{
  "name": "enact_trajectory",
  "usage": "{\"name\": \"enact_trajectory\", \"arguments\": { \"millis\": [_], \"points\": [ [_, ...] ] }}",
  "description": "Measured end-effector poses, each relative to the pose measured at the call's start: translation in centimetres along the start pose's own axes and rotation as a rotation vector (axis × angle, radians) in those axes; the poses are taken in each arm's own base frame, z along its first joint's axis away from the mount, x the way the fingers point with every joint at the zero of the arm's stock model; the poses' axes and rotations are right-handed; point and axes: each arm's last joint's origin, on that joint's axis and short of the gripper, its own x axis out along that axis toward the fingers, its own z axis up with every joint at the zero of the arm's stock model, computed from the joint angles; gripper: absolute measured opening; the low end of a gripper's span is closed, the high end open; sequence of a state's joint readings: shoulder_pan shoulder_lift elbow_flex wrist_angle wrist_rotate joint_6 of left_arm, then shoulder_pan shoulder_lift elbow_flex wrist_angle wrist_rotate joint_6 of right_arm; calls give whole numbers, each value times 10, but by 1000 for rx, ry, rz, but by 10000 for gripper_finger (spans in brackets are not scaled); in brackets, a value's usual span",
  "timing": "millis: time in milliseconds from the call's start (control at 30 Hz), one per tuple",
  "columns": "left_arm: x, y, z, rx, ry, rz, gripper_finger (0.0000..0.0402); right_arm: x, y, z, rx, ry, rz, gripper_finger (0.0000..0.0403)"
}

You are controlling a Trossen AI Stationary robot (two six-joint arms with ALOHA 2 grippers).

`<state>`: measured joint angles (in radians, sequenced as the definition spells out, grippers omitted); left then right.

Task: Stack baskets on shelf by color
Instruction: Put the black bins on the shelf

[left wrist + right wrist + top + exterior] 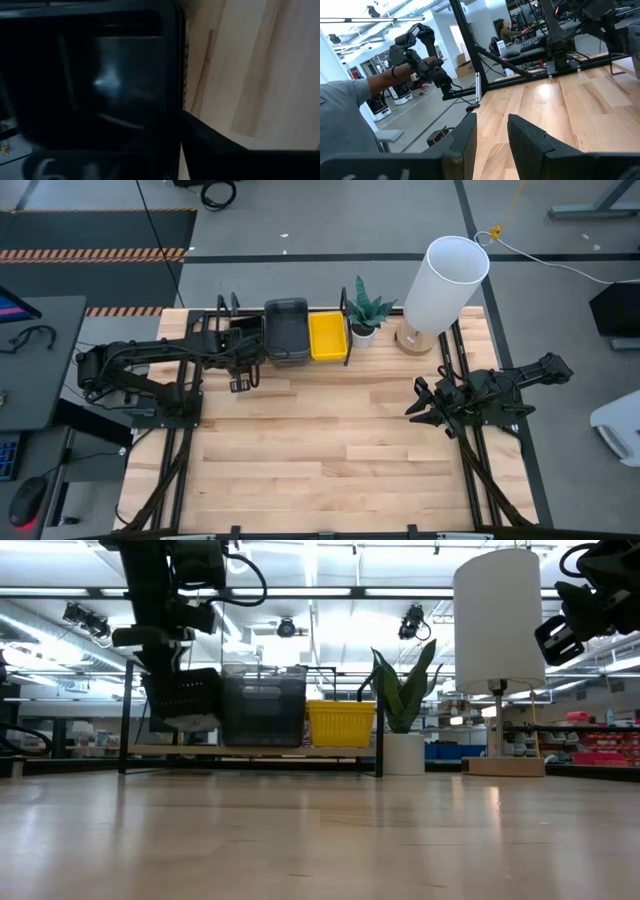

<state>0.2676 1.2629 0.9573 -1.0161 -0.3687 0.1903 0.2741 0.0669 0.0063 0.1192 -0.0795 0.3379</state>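
Observation:
My left gripper (168, 668) is shut on a black basket (185, 698) over the left end of the shelf (250, 752). The basket's dark inside fills the left half of the left wrist view (100, 85). To its right, dark grey baskets (286, 330) and then a yellow basket (328, 337) stand on the shelf board. My right gripper (425, 405) is open and empty above the table's right side, far from the shelf. Its two fingers stand apart in the right wrist view (492, 135). My left gripper holds the black basket by one side wall (176, 95), coming from above. One finger (210, 145) lies on the outside of that wall. The other is lost in the dark inside. The basket hangs below the gripper, clear of the shelf board, close beside the grey baskets.
A small plant in a white pot (365, 315) stands just right of the shelf. A lamp with a tall white shade (445, 280) stands at the back right. Bare wooden tabletop (330, 450) lies in front of the shelf. A person's arm (365, 90) shows beyond the table.

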Motion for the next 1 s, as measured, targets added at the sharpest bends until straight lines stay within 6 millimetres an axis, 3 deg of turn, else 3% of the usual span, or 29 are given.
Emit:
{"name": "enact_trajectory", "arguments": {
  "millis": [500, 733, 1000],
  "points": [
    [-1, 0, 1, -120, -4, 63, 203, 0, 0, 0, 0, 0, 0, 114],
    [-3, -10, 3, -68, -32, -78, 192, 0, 0, 0, 0, 0, 0, 114],
    [-1, -7, 4, -60, -9, 45, 179, 0, 0, 0, 0, 0, 0, 114]
  ]
}}
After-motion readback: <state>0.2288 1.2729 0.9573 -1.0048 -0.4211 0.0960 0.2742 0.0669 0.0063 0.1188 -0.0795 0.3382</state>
